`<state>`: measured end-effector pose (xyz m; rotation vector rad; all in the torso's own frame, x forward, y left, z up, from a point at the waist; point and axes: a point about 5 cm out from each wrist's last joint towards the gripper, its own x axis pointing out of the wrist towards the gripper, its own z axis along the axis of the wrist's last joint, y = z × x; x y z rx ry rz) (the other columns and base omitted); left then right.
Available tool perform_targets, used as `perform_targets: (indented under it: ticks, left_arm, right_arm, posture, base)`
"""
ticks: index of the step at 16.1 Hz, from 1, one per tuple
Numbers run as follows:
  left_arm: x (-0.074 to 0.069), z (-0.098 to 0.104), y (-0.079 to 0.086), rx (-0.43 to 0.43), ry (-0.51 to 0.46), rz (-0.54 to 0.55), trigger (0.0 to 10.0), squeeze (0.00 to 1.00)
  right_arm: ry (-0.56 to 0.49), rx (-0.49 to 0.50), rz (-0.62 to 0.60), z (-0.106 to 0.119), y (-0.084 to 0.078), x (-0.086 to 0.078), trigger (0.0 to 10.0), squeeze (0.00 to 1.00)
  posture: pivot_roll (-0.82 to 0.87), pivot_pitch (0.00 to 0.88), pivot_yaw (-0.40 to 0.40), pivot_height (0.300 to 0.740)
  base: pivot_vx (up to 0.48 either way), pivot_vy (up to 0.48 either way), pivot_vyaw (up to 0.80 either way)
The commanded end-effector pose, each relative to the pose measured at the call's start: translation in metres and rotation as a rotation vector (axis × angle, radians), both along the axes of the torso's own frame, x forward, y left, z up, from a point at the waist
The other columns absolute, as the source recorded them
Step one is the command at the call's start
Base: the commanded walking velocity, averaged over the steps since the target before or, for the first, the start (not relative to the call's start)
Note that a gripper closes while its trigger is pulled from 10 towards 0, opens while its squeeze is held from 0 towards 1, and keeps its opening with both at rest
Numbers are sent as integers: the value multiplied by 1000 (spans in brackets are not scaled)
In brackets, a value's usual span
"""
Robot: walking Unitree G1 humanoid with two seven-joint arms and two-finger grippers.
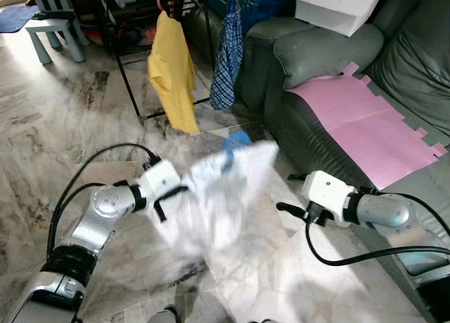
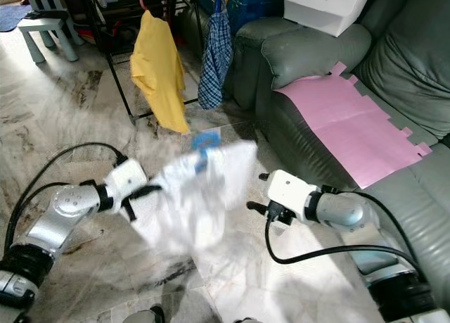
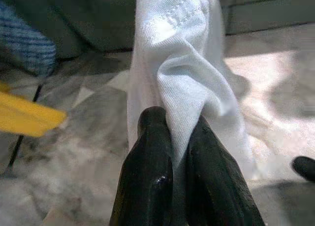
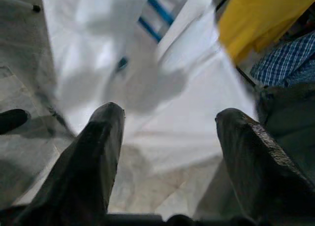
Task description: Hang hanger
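Nearest the camera, the two silver arms reached forward over the pale marbled stone floor (image 1: 42,119), with a blurred white knit garment (image 1: 225,196) hanging in the air between them. To the right stood a large dark grey-green leather sofa (image 1: 316,52), its seat covered by a pink notched-edge sheet (image 1: 365,126) and a white plastic drawer box (image 1: 337,5) resting on its arm. Behind the garment, a black metal clothes rack (image 1: 119,62) carried a yellow shirt (image 1: 172,73) and, beside it, a blue checked cloth (image 1: 226,62). A pale grey stool (image 1: 53,24) stood at the far left. The white garment showed a small blue patch, perhaps its hanger (image 1: 238,140), at its upper edge; blur kept this from being certain. The left pincer (image 3: 178,132) was clamped on a fold of the white knit, its two black fingers (image 3: 147,177) pressed together around the cloth. The right pincer (image 4: 170,117) stood just beside the garment with its fingers spread wide, gripping nothing, facing the white fabric.
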<state>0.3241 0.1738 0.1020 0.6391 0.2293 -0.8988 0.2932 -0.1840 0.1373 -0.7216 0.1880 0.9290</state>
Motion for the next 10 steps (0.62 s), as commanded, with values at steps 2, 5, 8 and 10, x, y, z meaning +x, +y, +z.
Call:
perform_targets:
  ticks: [2, 5, 8, 10]
  left_arm:
    - [-3, 4, -4, 16, -44, -110, 0, 0]
    - [-5, 1, -1, 44, -41, -136, 0, 0]
    - [-5, 4, 6, 15, -40, -158, 0, 0]
    - [-7, 7, 6, 10, -49, -190, 0, 0]
  right_arm:
    - [9, 25, 14, 1, -7, -4, 10000, 1000]
    - [-6, 75, 38, 6, -5, -7, 10000, 1000]
    - [-42, 120, 11, 22, -21, -3, 10000, 1000]
    - [-44, 120, -13, 29, -34, 1, 10000, 1000]
  posture:
    - [-80, 152, -17, 740]
    - [-81, 152, -17, 740]
    - [-89, 154, -20, 740]
    - [-92, 157, -22, 740]
  base:
    - [0, 0, 0]
    - [0, 0, 0]
    - [0, 0, 0]
    - [0, 0, 0]
